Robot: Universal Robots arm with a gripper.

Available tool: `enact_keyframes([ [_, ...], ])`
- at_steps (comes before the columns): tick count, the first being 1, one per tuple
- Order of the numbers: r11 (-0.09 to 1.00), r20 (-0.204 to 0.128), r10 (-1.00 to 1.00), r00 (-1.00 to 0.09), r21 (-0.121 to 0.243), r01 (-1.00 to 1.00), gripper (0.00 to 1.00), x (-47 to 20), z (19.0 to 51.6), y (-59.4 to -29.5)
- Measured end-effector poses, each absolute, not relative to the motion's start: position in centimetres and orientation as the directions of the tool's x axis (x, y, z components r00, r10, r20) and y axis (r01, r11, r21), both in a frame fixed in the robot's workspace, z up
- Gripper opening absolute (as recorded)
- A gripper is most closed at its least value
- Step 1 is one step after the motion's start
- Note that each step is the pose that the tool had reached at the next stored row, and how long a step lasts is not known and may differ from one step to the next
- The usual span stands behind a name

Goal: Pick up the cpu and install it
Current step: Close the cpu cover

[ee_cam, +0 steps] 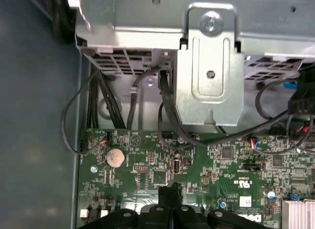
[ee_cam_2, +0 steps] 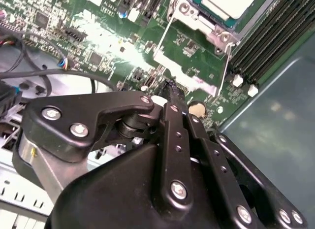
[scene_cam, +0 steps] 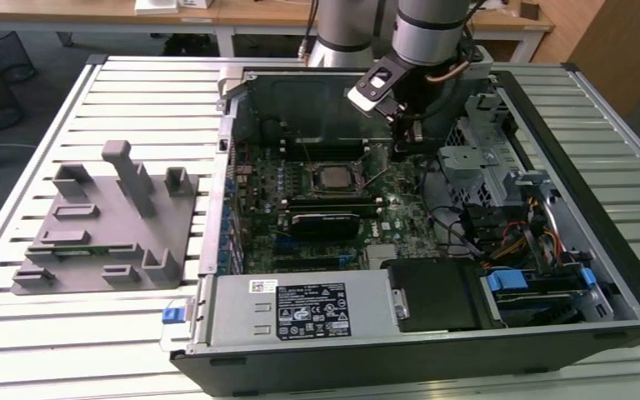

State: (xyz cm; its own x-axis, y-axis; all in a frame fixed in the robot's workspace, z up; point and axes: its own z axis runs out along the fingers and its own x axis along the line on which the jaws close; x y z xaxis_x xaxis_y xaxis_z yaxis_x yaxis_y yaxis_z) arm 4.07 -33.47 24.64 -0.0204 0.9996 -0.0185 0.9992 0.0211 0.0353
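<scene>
Cpu [scene_cam: 332, 177] lies flat in its socket [scene_cam: 332, 162] on the green motherboard [scene_cam: 403, 218], pale metal top facing up, inside the open computer case [scene_cam: 409, 367] that stands on the slatted counter [scene_cam: 131, 83]. In the second wrist view the cpu [ee_cam_2: 229, 2] sits within the socket's metal frame [ee_cam_2: 197, 27], well clear of the fingers [ee_cam_2: 171, 98], with a strip of bare board between them and the dark memory slots [ee_cam_2: 268, 42] running alongside the socket. The fingers are pressed together with nothing between them, their black tips pointing down at the motherboard; whether they touch it cannot be told. In the first wrist view the fingers [ee_cam: 170, 194] hang over the board, a round coin cell [ee_cam: 115, 156] lies near them, and farther out from them black cables [ee_cam: 167, 111] run up to a silvery metal drive bracket [ee_cam: 209, 66]. In the exterior view the arm [scene_cam: 432, 33] reaches down into the case, and the cpu lies to the exterior view's left of the fingers. A grey plastic fixture [scene_cam: 97, 225] rests on the counter well apart from the fingers, outside the case on the exterior view's left.
</scene>
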Motion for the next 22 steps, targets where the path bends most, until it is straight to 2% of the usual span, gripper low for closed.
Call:
enact_keyframes([
  [22,0.021,-0.019,1.000,-0.020,0.035,0.999,0.11,2.8,24.4,-33.5],
])
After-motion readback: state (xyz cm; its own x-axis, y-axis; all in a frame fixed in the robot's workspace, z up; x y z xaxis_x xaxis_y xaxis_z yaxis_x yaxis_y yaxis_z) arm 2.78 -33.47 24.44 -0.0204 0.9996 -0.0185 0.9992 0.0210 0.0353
